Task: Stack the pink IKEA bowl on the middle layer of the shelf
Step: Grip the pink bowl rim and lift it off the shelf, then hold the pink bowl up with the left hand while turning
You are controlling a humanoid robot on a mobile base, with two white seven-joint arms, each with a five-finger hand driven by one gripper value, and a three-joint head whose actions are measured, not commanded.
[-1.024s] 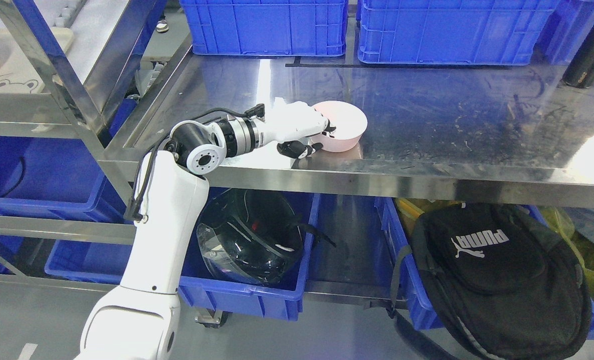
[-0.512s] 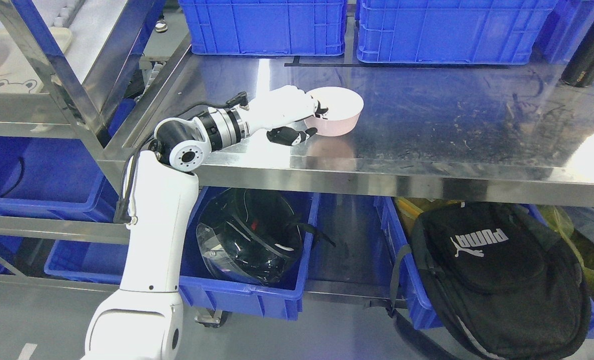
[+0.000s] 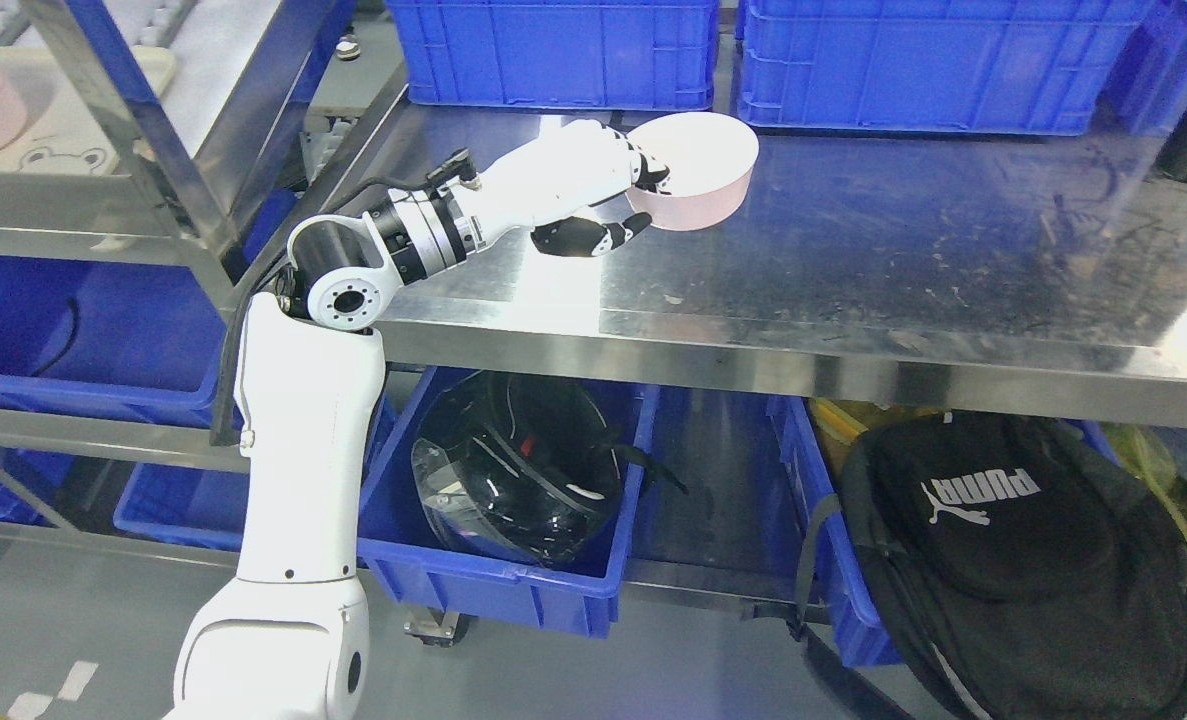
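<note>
Shelf: steel middle layer point(image 3: 853, 260) is seen beneath the hand.
Bowl: pink bowl point(image 3: 703, 165) is gripped at its near rim by the left hand point(image 3: 583, 185), tilted.
Hidden: fingertips are covered inside the bowl.

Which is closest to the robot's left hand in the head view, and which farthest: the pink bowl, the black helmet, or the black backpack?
1. Pink bowl: held in the left hand, lifted over the steel shelf.
2. Black helmet: in a blue bin on the layer below, under the hand.
3. Black backpack: lower right, farthest off.
</note>
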